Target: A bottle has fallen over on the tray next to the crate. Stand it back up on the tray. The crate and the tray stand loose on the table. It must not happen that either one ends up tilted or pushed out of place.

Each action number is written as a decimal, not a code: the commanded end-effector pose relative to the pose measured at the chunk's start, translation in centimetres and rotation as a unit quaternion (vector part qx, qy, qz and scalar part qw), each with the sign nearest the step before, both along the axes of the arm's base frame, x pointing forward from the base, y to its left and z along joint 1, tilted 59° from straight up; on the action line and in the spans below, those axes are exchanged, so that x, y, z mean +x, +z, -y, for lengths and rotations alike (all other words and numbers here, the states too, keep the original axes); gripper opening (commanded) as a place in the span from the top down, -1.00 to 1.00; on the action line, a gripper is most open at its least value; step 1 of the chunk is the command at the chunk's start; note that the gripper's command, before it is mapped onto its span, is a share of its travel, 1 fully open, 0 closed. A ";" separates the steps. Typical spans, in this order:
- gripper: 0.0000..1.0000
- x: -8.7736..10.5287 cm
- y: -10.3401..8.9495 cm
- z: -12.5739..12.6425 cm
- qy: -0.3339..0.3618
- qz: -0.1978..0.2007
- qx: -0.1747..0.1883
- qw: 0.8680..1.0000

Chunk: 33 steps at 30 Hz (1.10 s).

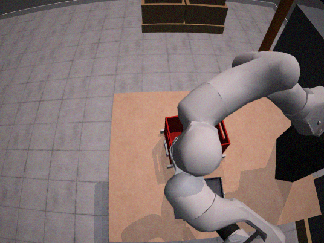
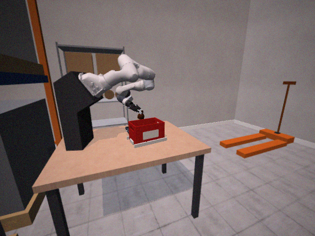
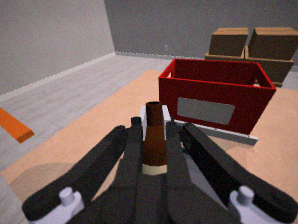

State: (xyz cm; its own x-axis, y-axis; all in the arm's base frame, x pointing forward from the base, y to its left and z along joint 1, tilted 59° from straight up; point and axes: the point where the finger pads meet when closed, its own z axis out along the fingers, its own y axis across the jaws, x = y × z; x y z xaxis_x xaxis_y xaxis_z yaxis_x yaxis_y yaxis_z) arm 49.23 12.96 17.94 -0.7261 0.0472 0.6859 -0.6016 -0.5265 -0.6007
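Note:
My gripper [image 3: 154, 113] is shut on a brown bottle [image 3: 154, 147], which lies along the fingers with its neck pointing away from the wrist. In the exterior view the gripper [image 2: 138, 109] holds the bottle [image 2: 140, 115] in the air, just above the back rim of the red crate [image 2: 146, 130]. The crate [image 3: 216, 97] stands on a pale base, ahead and to the right in the wrist view. In the overhead view the arm hides the gripper and the bottle. Only a corner of the dark grey tray [image 1: 215, 185] shows beside the crate [image 1: 173, 128].
The black robot pedestal [image 2: 73, 111] stands on the left of the table. Cardboard boxes [image 1: 184, 15] sit on the floor beyond the table. An orange pallet jack [image 2: 258, 141] stands far right. The table's edge [image 2: 123, 173] lies in front of the crate.

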 end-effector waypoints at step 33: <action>1.00 3.0 -1.8 1.3 0.000 -0.001 -0.001 1.000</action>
State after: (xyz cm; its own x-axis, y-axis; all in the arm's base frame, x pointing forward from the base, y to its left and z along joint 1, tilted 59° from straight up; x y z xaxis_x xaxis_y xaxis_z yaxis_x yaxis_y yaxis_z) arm 51.85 11.82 16.25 -0.7291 0.0455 0.6829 -0.5985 -0.5264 -0.6039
